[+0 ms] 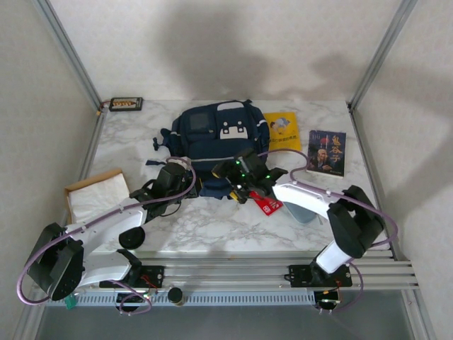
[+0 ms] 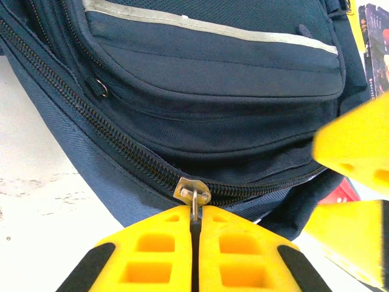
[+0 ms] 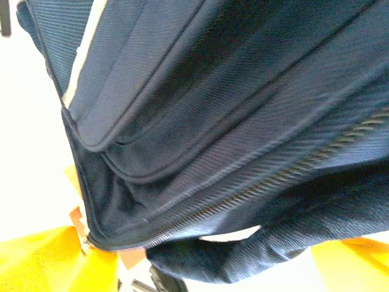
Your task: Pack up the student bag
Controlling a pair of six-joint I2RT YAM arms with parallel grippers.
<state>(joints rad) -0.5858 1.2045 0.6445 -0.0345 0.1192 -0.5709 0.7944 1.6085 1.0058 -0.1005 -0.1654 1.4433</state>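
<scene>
A: Where's the bag?
B: Bag (image 1: 216,138) lies mid-counter, toward the back, front pocket facing the arms. Navy woven cloth with a fine ribbed weave and piped seams. White-grey patches on top, a pale stripe (image 2: 206,27) across the pocket.

A: Any writing on it?
B: None legible. Same for the rest: the yellow book (image 1: 282,131) has a drawn figure and dark print, too small to read. The dark book (image 1: 328,151) beside it has a picture cover with large characters I can't make out. The red pack (image 1: 267,205) just beside the bag's near edge has white print, unreadable.

A: Left gripper?
B: Left gripper (image 2: 194,222) has its yellow ribbed fingers (image 2: 152,255) pressed together on the thin metal pull tab (image 2: 194,207). The tab hangs from a pale slider (image 2: 191,190) on the main zip (image 2: 91,118), which has dark, coarse teeth and runs along the bag's side, closed only left of the slider.

A: Right gripper?
B: Right gripper (image 3: 200,261) is at the bag's near right corner, jaws spread wide. One yellow finger (image 3: 42,261) sits at each lower edge of the wrist view, with bag cloth between them, not pinched.

A: Anything else on the counter?
B: The counter (image 1: 212,227) is white marble-pattern with grey veins. A cardboard box (image 1: 95,195) with white paper inside sits front left, and a small flat dark case (image 1: 126,104) is at the back left corner.
</scene>
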